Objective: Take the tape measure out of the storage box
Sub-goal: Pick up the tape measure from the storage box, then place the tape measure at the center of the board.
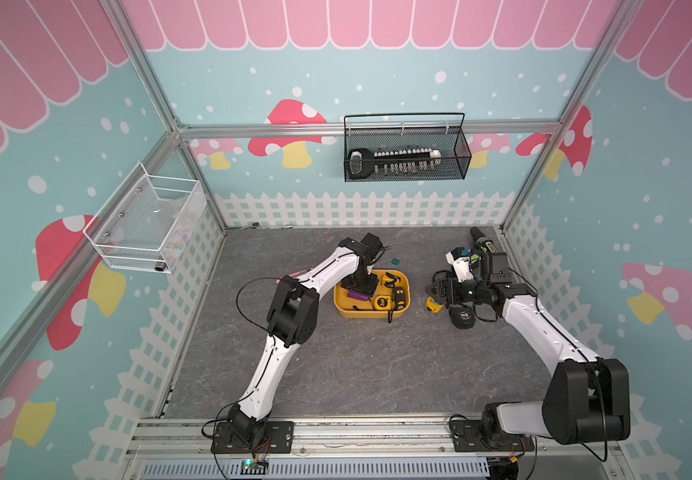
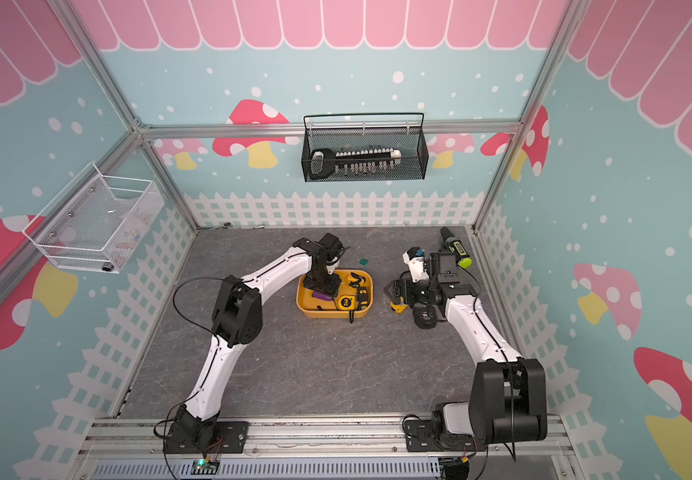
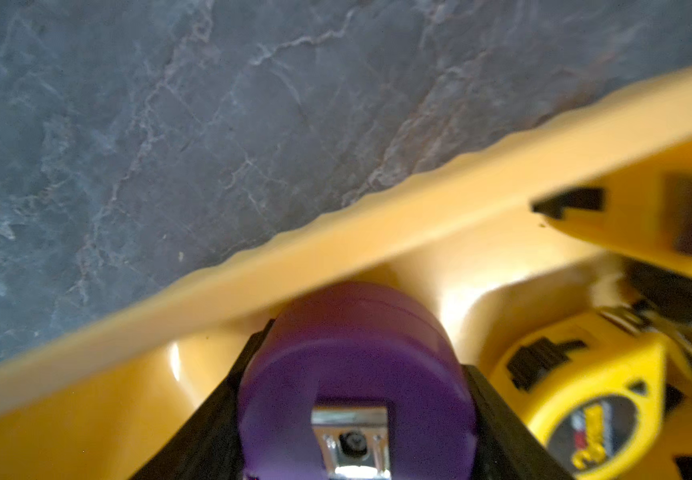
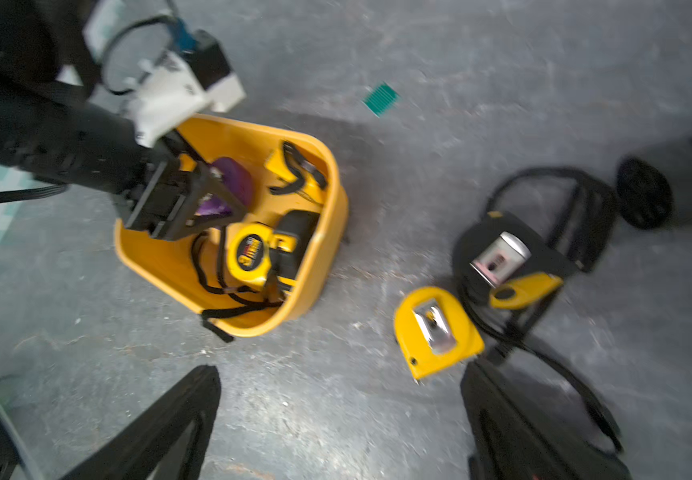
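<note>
Where the 2 arms are bolted to the rail at the near edge, the grey marbled table [image 1: 357, 374] begins. Midway back on it sits the storage box [image 1: 361, 312], a shallow yellow-orange tub. The left tool [image 3: 361, 353] reaches down into the box's left end. Its fingers [image 3: 211, 424] press against both sides of a purple tape measure [image 3: 348, 324], so the tool is closed on it. The purple tape measure is low inside the box, close to one long wall, with its metal clip facing the wrist camera. Whether it rests on the box floor cannot be told.

Beside it in the box lies a yellow tape measure [image 1: 381, 302] with a round label. Next to that are a black-and-yellow item [image 1: 398, 297] and loose black straps [image 4: 211, 282].

Right of the box, the right tool [image 4: 338, 370] hangs over bare table with its jaws spread wide and nothing between them. Near its fingers, a loose yellow tape measure [image 4: 435, 332] lies clip side up on the table, just beside a black tape measure [image 1: 465, 318].

Farther back, a small green chip [image 1: 395, 261] lies behind the box, and a cordless drill [image 1: 481, 243] lies near the far right corner. A black wire-mesh basket [image 1: 404, 166] hangs on the back wall, and a white mesh basket [image 1: 149, 224] hangs on the left wall.
</note>
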Controlling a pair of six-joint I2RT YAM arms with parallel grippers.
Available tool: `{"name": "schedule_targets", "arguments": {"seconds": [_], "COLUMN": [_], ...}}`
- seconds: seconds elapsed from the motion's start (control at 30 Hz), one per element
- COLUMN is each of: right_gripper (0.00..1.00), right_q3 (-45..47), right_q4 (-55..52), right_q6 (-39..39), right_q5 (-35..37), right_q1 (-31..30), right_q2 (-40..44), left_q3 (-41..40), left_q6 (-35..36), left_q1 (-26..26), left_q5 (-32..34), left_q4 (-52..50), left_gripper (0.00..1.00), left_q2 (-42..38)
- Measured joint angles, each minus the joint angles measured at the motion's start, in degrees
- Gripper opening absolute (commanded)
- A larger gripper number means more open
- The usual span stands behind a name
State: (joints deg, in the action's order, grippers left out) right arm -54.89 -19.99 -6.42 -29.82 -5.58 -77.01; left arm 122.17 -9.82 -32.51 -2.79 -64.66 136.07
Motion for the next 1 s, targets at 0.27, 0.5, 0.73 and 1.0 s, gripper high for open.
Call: {"name": "schedule_targets", "arguments": {"seconds": [0.27,0.5,0.73,1.0], "right_gripper": [0.99,0.98,0.96,0.76], "right_q3": [0.9,3.9,3.9,5.7], "right_q4": [10.5,23.2,34.8,46.6], "right_q6": [0.4,-7.7,-15.9,-24.3], "right_q5": [-6.8,-8.3,-7.6,0.1], "right_q1": [-8.7,-11.3,-16.4,-20.1], "right_q2": [-1.9,-6.3,-12.6,-15.5], "left_q3": [0.0,-1.7,-2.2,-5.8], "left_q6": [-2.5,-6.6,-9.4,-12.6], "left_q1": [2.3,4.2,4.1,4.1], "left_q5": [-15.9,-24.7,-28.0,-30.2], "left_q4": [0.1,0.6,1.7,4.6], "left_gripper": [0.45,0.45,0.45,0.46], "left_q2": [-9.6,-11.5,-11.7,-13.1]}}
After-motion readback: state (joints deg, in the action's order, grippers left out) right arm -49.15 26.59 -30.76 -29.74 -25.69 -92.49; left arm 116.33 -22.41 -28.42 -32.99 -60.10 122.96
